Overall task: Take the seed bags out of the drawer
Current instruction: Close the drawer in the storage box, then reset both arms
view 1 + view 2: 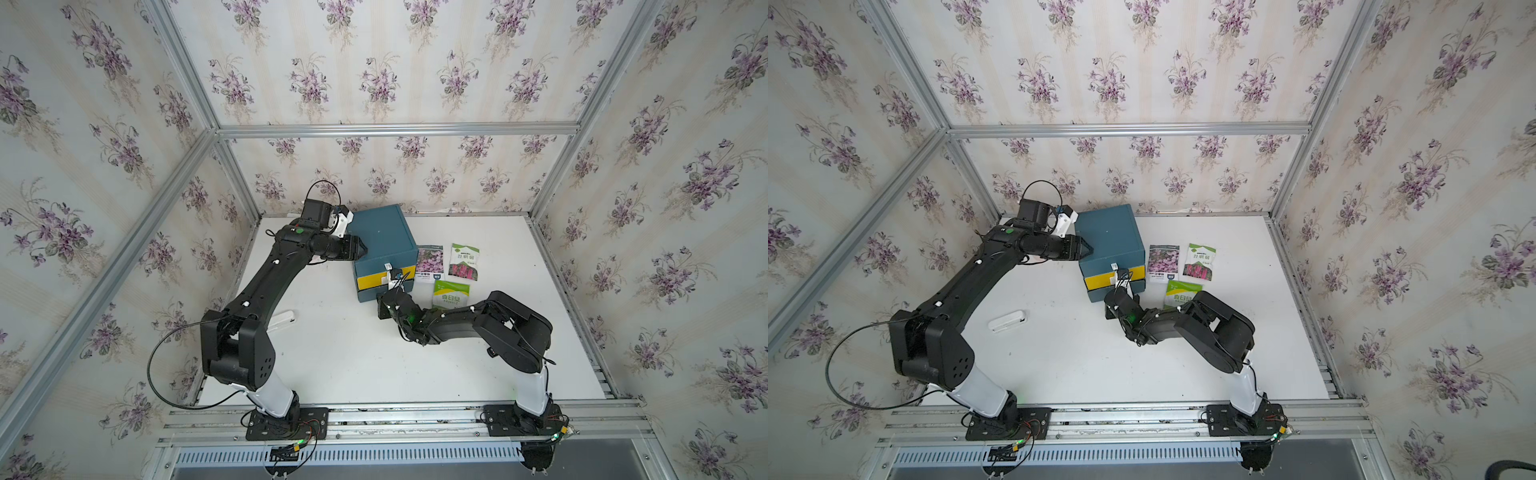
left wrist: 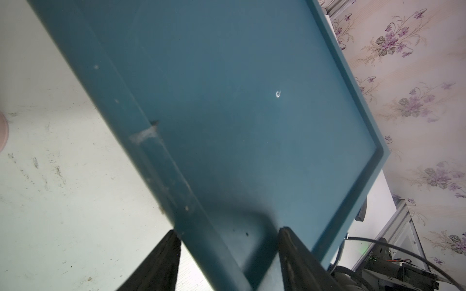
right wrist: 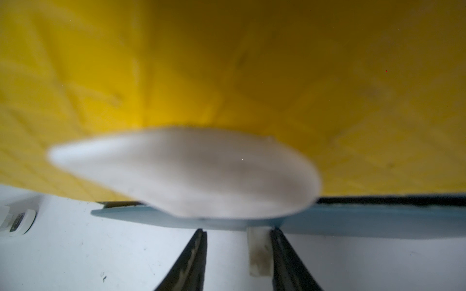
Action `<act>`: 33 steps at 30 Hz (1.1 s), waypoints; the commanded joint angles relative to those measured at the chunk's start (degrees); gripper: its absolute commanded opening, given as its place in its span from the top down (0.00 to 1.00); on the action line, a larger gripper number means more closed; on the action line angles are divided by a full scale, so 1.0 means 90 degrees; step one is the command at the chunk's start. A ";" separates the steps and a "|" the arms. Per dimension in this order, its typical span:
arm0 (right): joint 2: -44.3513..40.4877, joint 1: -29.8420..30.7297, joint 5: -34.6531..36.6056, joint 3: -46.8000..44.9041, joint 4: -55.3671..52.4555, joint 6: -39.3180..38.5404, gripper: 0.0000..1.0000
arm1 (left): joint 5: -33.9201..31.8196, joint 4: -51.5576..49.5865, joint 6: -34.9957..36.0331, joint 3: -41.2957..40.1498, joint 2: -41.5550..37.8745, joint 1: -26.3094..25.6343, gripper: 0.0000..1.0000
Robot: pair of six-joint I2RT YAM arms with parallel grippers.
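Top view: flat glossy seed bags [image 1: 464, 262]

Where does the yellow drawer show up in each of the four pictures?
Top view: yellow drawer, a band on the blue box's front, mid-table.
Top view: same band, same spot.
Left wrist: not in it; only the box's top.
Right wrist: fills the upper part, blurred.
Shared landmark: the white table.

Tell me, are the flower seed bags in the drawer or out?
Out. The pink-purple bag, white-green bag and bright green bag lie flat on the table beside the blue box.
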 commanded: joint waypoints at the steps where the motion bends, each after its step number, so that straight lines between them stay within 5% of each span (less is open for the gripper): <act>1: 0.0027 -0.0066 0.0090 -0.0026 0.0974 0.0230 0.55 | -0.0638 -0.1465 0.0380 -0.0134 0.0118 -0.0003 0.36; 19: -0.0236 -0.0147 -0.0127 -0.0201 0.0834 0.0428 0.49 | -0.0693 -0.1485 0.0363 -0.0118 0.0096 0.0033 0.35; 28: -0.1212 -0.0147 -0.0247 -0.0733 0.0134 0.0397 0.30 | -0.0767 -0.1334 0.0099 0.0174 0.0051 0.0101 0.25; 33: -0.1841 -0.0147 -0.0257 -0.0977 -0.0336 0.0332 0.16 | -0.0756 -0.0933 -0.0177 0.0302 -0.0266 0.0103 0.10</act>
